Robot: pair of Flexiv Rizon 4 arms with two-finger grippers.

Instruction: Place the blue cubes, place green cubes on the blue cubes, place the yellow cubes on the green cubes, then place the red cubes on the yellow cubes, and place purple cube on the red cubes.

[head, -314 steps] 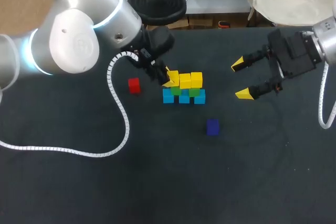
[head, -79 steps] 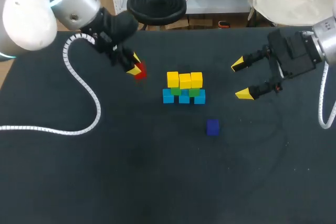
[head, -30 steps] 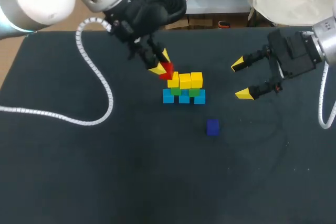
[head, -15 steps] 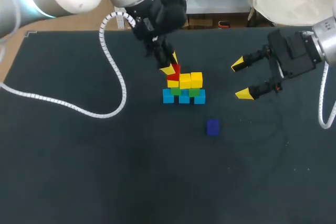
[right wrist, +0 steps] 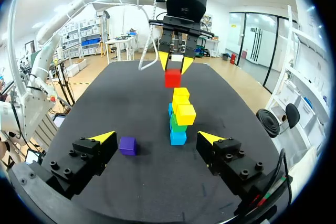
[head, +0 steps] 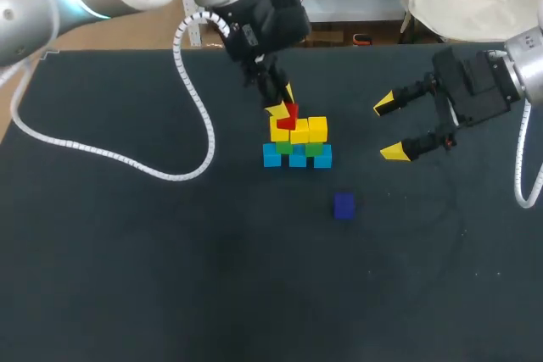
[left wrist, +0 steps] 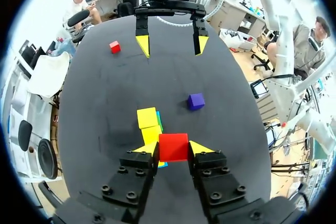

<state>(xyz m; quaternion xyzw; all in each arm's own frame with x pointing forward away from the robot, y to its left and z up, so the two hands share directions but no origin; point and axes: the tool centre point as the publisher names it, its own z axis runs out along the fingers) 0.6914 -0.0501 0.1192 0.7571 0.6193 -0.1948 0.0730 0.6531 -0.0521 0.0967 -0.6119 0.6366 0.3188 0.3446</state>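
Between the fingers of the left pincer [head: 283, 102] sits a small red cube [left wrist: 173, 147], clamped from both sides just above the yellow cubes [head: 299, 130] capping the green cubes [head: 314, 149] and blue cubes [head: 297, 158], apparently poised for lowering onto them. Ahead of that pincer a purple cube [head: 343, 205] lies on the dark worktop [head: 127, 252], well apart from those cubes. Beyond it the right pincer [head: 389, 128] hangs spread wide and empty, a second red cube [left wrist: 114, 46] beside it.

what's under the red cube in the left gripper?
The red cube is over the yellow cubes, contact unclear; green cubes and blue cubes sit below those. In the left wrist view it covers part of the stack.
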